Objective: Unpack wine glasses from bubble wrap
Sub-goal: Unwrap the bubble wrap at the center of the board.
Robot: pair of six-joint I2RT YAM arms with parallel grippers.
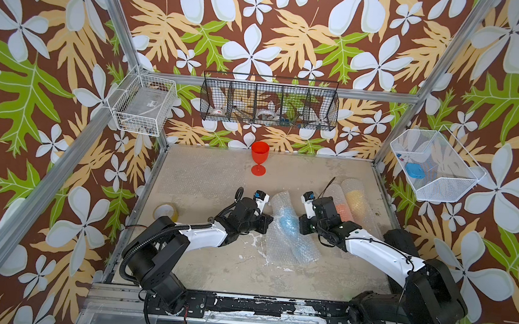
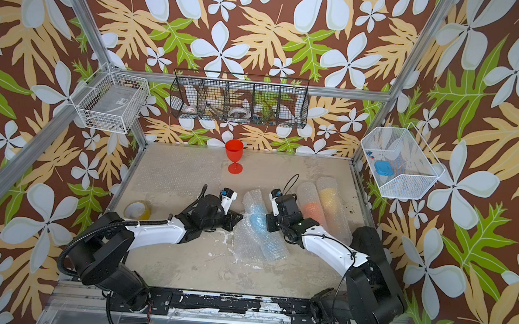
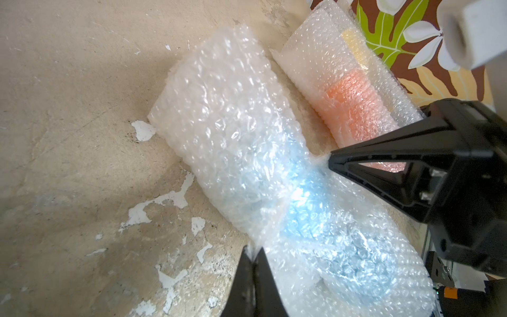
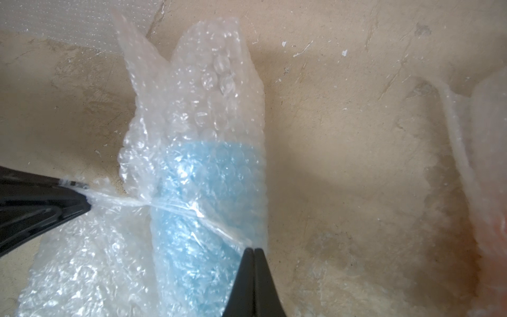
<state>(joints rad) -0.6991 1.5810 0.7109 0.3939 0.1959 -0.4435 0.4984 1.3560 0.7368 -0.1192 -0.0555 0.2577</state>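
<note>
now, left gripper [image 3: 253,254]: jaws pinched together on a fold of the bubble wrap [image 1: 283,202] roll
right gripper [image 4: 253,250]: jaws closed, pinching the same wrap from the opposite side
light blue glass [image 4: 208,197]: inside that roll, lying mid-table [image 1: 227,271]
red glass [image 1: 259,158]: bare, upright, middle of the far edge
orange glass [image 1: 341,211], yellow glass [image 1: 355,197]: each wrapped, side by side near the right edge

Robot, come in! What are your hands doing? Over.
Both shut on clear bubble wrap roll: left gripper, right gripper. Inside, wrapped: light blue plastic goblet. Close alongside: orange-filled wrapped roll, yellow-filled wrapped roll.
</note>
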